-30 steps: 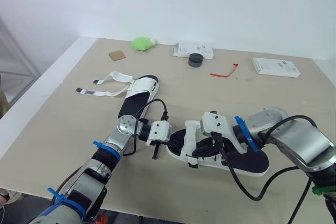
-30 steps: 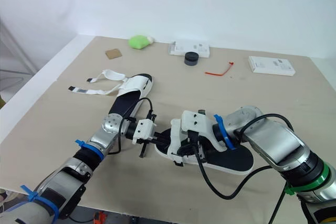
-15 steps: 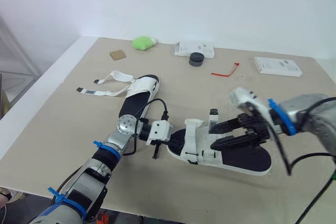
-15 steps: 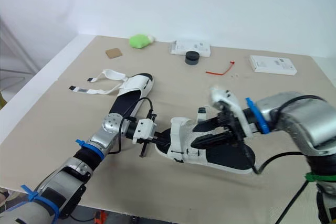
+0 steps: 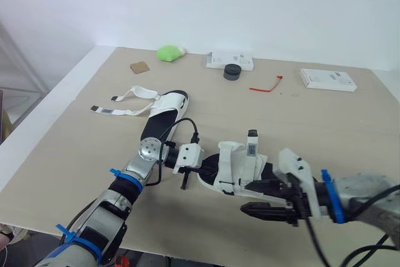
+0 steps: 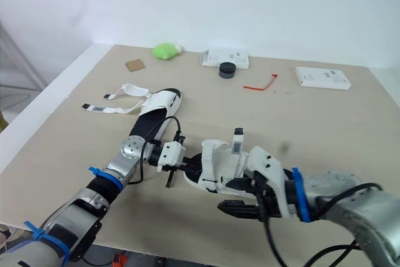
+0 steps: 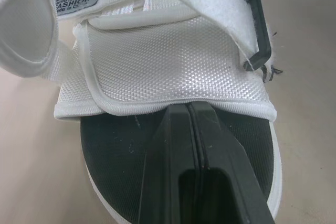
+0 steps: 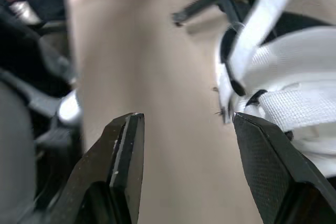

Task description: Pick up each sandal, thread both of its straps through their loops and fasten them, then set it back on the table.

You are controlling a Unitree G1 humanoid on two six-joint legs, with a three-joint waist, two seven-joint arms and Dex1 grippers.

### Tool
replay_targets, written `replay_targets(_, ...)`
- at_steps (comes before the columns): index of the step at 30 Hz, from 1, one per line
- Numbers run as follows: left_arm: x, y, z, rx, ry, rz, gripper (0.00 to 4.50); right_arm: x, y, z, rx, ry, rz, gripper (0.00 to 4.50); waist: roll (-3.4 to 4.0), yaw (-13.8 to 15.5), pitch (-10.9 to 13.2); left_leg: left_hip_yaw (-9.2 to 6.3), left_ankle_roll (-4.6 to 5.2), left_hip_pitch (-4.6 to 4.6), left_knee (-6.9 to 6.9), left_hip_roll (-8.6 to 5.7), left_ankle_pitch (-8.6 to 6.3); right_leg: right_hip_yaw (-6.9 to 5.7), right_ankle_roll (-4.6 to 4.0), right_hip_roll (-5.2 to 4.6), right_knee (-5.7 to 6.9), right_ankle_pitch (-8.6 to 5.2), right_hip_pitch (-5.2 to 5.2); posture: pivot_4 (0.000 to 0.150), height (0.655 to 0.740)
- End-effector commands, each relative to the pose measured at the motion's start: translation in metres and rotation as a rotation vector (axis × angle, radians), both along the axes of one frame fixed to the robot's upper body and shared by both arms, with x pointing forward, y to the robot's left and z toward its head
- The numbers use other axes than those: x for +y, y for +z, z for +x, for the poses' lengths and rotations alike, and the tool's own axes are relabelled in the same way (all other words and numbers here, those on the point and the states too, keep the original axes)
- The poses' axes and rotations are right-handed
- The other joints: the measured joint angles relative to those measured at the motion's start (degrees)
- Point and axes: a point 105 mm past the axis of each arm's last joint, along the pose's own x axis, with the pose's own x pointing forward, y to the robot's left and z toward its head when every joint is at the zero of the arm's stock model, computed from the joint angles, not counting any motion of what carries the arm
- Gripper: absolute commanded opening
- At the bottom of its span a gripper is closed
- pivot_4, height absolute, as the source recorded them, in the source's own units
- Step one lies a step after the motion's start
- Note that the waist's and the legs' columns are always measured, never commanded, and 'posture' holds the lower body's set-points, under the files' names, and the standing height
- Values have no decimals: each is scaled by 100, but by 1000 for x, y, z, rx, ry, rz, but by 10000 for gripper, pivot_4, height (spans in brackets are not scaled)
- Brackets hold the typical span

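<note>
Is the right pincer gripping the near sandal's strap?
No, the right pincer is open, its black fingers spread beside the white-strapped black-soled sandal.

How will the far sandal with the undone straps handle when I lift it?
The far sandal looks thin-soled and is probably light, so it should lift easily. Its two loose straps lie limp and curled across the table, so they will likely dangle and swing. The flat sole seems unlikely to roll or tip.

"FASHION" on sandal tag (image 7: 79, 2)
</note>
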Motion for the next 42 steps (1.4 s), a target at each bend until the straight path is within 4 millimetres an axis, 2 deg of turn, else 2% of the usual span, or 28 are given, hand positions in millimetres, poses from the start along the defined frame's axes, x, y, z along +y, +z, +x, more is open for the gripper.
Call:
replay_targets(1,31,-73,-22,210,13,298,0,-1,-6,11,-76,-158,-38,29093,6,-1,1,-1,0,-1,0,1,0,0,-2,2,0,0,0,1500,7400)
replay_targets(8,29,-72,-21,209,0,303,0,-3,-15,8,-55,-265,-45,29093,-11,-4,-12,-12,4,2,1,9,3,-2,-4,2,0,8,1,1500,7400)
replay_targets(14,28,-72,-22,210,-13,309,0,-9,-19,5,-22,-286,-61,29093,-15,0,-16,-16,4,4,2,9,3,-2,-6,-14,0,13,1,1500,7400)
replay_targets(18,27,-71,-21,209,-19,311,0,-11,-22,10,-23,-288,-105,29093,-15,0,-15,-16,5,2,1,8,3,-2,-8,-16,-1,12,0,1500,7400)
replay_targets(25,28,-71,-22,209,-22,311,0,-3,-29,18,11,-274,-121,29093,-36,-12,-32,-16,-3,14,1,28,-2,-11,-24,-34,-1,22,0,1500,7400)
replay_targets(28,29,-71,-21,208,-20,313,0,-4,-31,17,45,-262,-120,21092,-36,-11,-30,-14,-14,18,0,48,-9,-35,-27,-54,-1,23,-1,1500,7400)
replay_targets(30,28,-71,-21,208,-18,312,0,-5,-33,17,60,-254,-124,13809,-22,-9,-25,-7,-14,17,-6,48,-9,-55,-33,-73,-1,27,-5,1500,7400)
replay_targets(31,28,-71,-21,208,-17,311,0,-5,-34,17,67,-253,-122,8752,-18,-9,-25,0,-13,14,-6,47,-9,-63,-34,-83,-1,28,-8,1500,7400)
replay_targets(32,28,-71,-21,207,-17,310,0,-4,-35,17,71,-254,-120,6503,-14,-6,-28,3,-13,13,-6,46,-9,-66,-35,-88,-1,28,-10,1500,7400)
replay_targets(33,27,-71,-21,207,-17,309,0,-4,-35,18,74,-255,-120,1515,-14,-3,-29,8,-12,12,-6,42,-8,-81,-34,-94,-1,30,-10,1500,7400)
replay_targets(38,26,-71,-21,209,-17,304,0,-4,-36,22,81,-275,-108,643,-11,3,-30,3,4,11,-7,37,1,-113,-26,-76,-1,30,-9,1500,7400)
replay_targets(42,26,-71,-21,209,-15,304,0,-6,-33,18,120,-267,-77,643,-14,2,-27,4,2,11,-7,37,0,-113,-19,-77,-1,34,-9,1500,7400)
